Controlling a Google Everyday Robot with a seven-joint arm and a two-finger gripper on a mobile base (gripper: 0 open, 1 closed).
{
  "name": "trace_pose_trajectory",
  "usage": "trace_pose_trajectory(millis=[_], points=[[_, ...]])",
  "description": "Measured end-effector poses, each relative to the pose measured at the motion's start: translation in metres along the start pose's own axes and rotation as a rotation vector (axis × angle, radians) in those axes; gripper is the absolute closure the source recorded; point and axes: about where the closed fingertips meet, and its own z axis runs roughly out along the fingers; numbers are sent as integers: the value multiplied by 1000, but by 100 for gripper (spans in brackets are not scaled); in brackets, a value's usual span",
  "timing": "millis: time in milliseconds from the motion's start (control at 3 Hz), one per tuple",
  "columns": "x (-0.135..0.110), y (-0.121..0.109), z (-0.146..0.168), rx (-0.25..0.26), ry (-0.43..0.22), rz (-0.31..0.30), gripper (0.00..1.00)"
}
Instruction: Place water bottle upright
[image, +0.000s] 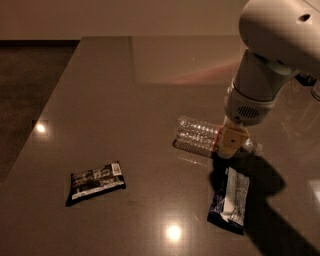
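Camera view: the bottle (195, 135) lies on its side on the tabletop (125, 100), base toward the left and white cap (257, 148) toward the right. It looks clear, ribbed and empty or nearly so. I judge it light, thin-walled, easy to dent, slick, and free to roll. The safest hold is likely across the stiffer part near the label band or neck, squeezed gently, and then tipped up onto the base.

The end effector (232, 142) is low over the label end, just left of the cap. Whether it is apart or clamped on the bottle cannot be told from here. The arm (270, 60) hides part of the neck.

A blue-white packet (230, 200) lies just in front of the bottle, near where the base could swing or land. A dark packet (95, 182) lies well apart at front left and is no obstacle.
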Motion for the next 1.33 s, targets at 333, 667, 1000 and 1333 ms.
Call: trace_pose_trajectory(millis=[333,667,1000,1333], points=[[-2,-3,-13,15,17,-57,64],[-13,-13,-39,60,41,-207,88],[-38,-31,-74,170,92,-427,100],[-63,-57,-105,303,174,-653,100]])
